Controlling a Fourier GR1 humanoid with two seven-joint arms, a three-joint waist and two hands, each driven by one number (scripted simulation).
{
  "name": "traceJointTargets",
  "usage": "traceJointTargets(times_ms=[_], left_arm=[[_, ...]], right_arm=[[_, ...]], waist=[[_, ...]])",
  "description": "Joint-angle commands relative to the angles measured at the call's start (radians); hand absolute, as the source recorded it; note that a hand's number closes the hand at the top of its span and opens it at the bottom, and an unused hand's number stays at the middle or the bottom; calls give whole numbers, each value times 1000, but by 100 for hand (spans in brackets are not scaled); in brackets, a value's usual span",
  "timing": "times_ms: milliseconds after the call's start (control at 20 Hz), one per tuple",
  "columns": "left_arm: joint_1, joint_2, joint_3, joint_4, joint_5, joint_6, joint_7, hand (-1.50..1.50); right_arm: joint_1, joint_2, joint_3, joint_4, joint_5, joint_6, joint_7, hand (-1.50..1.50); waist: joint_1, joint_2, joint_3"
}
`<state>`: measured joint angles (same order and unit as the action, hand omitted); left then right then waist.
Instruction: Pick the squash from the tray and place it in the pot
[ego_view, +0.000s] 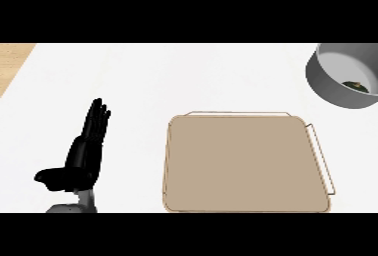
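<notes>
A grey pot stands at the upper right, cut off by the view's right edge. Inside it, low on the right, lies a small dark green and yellow squash. The tan tray with thin wire handles sits at the centre right, and nothing lies on it. My left hand shows at the lower left, fingers straight and pointing up, well left of the tray and holding nothing. My right hand does not show in the head view.
The counter top is white. A strip of light wood shows at the upper left corner, beyond the counter's edge.
</notes>
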<state>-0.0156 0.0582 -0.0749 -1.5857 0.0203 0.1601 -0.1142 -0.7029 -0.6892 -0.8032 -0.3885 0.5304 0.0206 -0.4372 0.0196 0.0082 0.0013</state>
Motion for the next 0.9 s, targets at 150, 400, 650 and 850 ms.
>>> traceJointTargets(times_ms=[150, 400, 650, 850], left_arm=[[-16, -32, -25, 27, -30, 22, -12, 0], [-33, -20, -20, -16, -26, 22, 46, 0], [9, -5, -15, -23, 2, -24, -1, 0], [-1, -25, 2, 39, -3, -3, -54, 0]], right_arm=[[-4, -129, -92, 121, -96, 41, -49, -150], [58, -169, -126, 153, -143, 97, -153, -150], [109, -236, -153, 178, -174, 168, -201, -150], [142, -273, -156, 190, -179, 208, -226, -150]], waist=[[13, 9, 3], [13, 8, 5], [16, 9, 5], [15, 13, 6]])
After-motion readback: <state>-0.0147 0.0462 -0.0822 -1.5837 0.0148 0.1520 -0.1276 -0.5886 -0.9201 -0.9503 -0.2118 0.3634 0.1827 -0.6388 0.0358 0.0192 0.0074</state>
